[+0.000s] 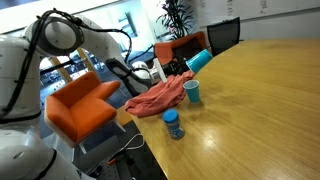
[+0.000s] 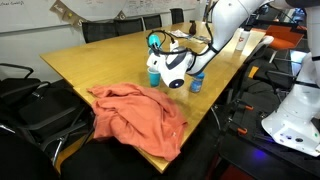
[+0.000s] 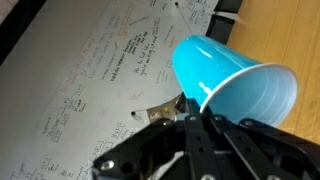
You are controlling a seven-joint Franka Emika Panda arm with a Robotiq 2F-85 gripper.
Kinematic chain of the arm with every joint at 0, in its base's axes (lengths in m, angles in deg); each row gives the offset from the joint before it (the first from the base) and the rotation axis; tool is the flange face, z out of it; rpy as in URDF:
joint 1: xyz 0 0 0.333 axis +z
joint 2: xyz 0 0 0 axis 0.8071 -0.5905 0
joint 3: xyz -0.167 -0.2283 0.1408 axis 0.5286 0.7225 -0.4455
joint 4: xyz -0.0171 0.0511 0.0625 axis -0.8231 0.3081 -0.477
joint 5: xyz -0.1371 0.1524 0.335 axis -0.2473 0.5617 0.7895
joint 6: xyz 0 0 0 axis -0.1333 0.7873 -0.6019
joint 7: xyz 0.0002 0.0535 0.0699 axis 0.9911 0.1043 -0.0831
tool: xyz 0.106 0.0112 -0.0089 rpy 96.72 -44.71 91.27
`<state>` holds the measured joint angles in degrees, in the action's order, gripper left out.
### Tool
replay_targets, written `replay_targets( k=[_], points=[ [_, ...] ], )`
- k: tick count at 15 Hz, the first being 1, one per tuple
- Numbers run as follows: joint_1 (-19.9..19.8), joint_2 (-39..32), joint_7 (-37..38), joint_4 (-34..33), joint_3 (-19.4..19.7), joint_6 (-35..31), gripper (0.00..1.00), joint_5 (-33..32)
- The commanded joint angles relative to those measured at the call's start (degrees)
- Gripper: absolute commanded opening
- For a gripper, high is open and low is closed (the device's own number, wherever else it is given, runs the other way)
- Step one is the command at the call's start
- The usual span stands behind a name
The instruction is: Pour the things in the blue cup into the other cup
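My gripper [image 3: 197, 108] is shut on the blue cup [image 3: 225, 80], a plain turquoise cup tipped well over on its side in the wrist view. In both exterior views the gripper [image 1: 180, 67] [image 2: 170, 58] holds the blue cup [image 1: 199, 60] [image 2: 156, 40] in the air above the wooden table. The other cup [image 1: 193, 92] [image 2: 153, 73], shorter and darker blue, stands upright on the table just below the held cup. The held cup is empty; I cannot see what is inside the other cup.
A salmon-red cloth [image 1: 158, 98] [image 2: 135, 115] lies crumpled on the table [image 1: 260, 110] next to the other cup. A small dark-blue patterned jar [image 1: 173, 124] [image 2: 196, 82] stands near the table edge. Orange chairs [image 1: 82, 105] stand beside the table.
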<state>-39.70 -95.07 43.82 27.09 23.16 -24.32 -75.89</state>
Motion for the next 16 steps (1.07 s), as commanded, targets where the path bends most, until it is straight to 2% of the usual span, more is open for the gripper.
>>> replay_targets(
  k=[1,6,8,12,16],
  points=[
    [-0.36,0.33,-1.68,1.14,-0.86,2.42,0.01,-1.53],
    [-0.88,0.69,-1.81,0.90,-0.96,2.53,0.01,-1.27],
    [-2.05,1.38,-1.52,0.28,-1.34,1.46,0.01,1.10],
    [-6.36,4.56,-0.74,-1.77,-2.00,-2.90,0.01,11.40],
    [-10.55,9.64,-0.98,-4.03,-0.98,-8.79,0.01,21.27]
  ],
)
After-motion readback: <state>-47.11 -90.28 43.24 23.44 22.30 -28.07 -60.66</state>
